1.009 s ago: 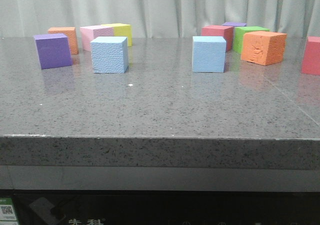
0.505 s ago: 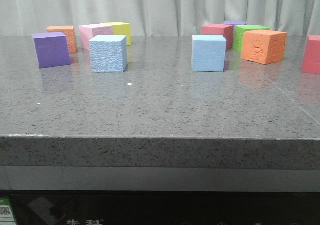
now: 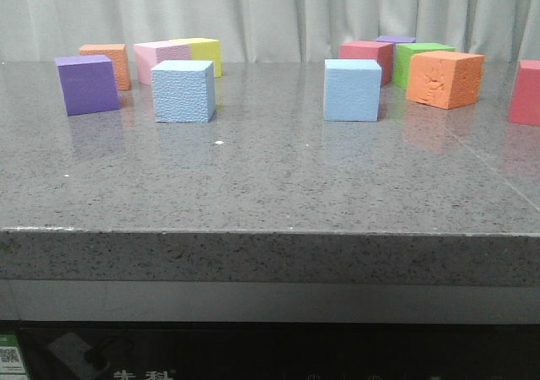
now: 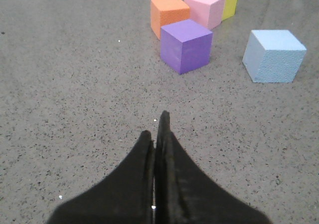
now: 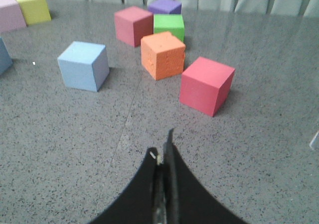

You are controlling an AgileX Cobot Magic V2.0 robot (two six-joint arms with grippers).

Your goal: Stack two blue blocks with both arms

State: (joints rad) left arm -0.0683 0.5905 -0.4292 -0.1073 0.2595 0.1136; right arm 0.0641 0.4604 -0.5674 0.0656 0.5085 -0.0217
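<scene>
Two light blue blocks stand apart on the grey stone table [image 3: 270, 186]. The pebbled blue block [image 3: 184, 91] [image 4: 274, 56] is at the left, beside a purple cube [image 3: 88, 84] [image 4: 186, 46]. The smoother blue block [image 3: 353, 89] [image 5: 83, 65] stands right of centre. My left gripper [image 4: 154, 125] is shut and holds nothing, hovering over bare table well short of the pebbled block. My right gripper [image 5: 163, 143] is shut too, with nothing in it, back from the smoother block. Neither gripper shows in the front view.
Behind the pebbled block sit an orange cube [image 3: 108, 63], a pink cube [image 3: 160, 61] and a yellow cube [image 3: 201, 55]. At the right cluster a red cube [image 3: 368, 59], a green cube [image 3: 420, 62], a big orange cube [image 3: 445, 78], a small purple cube [image 3: 395, 40] and another red cube [image 3: 526, 92] [image 5: 207, 85].
The whole front view has shifted slightly between one second ago and now; the blocks keep their places relative to one another.
</scene>
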